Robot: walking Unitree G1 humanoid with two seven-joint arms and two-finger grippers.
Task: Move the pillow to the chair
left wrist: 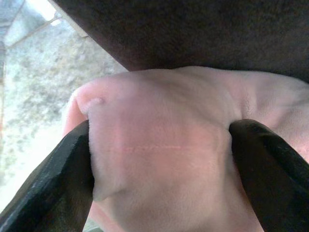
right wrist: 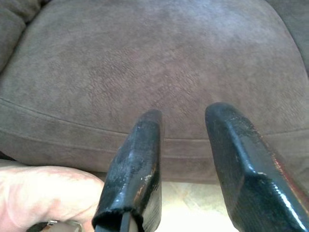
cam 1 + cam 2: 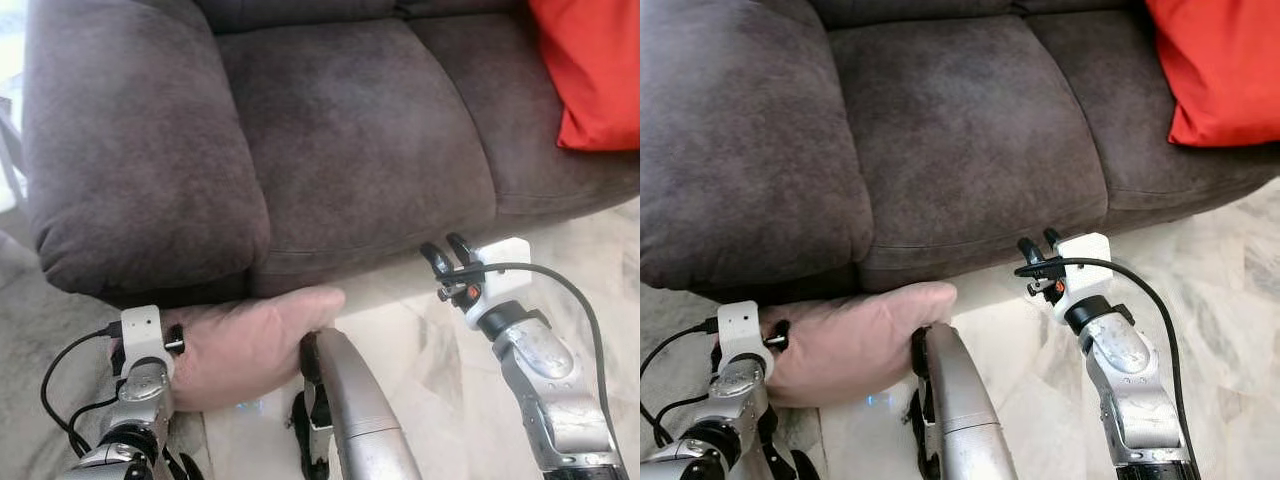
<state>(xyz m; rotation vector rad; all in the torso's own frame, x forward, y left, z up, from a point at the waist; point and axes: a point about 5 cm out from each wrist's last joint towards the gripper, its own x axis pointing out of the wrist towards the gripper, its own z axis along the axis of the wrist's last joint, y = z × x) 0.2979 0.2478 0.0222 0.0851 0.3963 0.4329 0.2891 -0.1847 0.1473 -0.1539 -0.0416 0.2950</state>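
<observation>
We see our left gripper [image 1: 159, 159] clamped on the pink pillow [image 3: 250, 345], its 2 fingers [image 1: 53, 188] pinching the fabric low in front of the dark brown chair [image 3: 340, 130], just below its seat edge. Our right gripper [image 3: 447, 253] hovers near the seat front, fingers apart (an orange cushion [image 3: 590, 65] lies further right).

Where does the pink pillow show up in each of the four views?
Left eye: pink pillow at bottom left, below the sofa front.
Right eye: bottom left.
Left wrist: centre, pinched by the left gripper.
Right wrist: bottom left corner.
Shared landmark: the sofa's front edge.
</observation>
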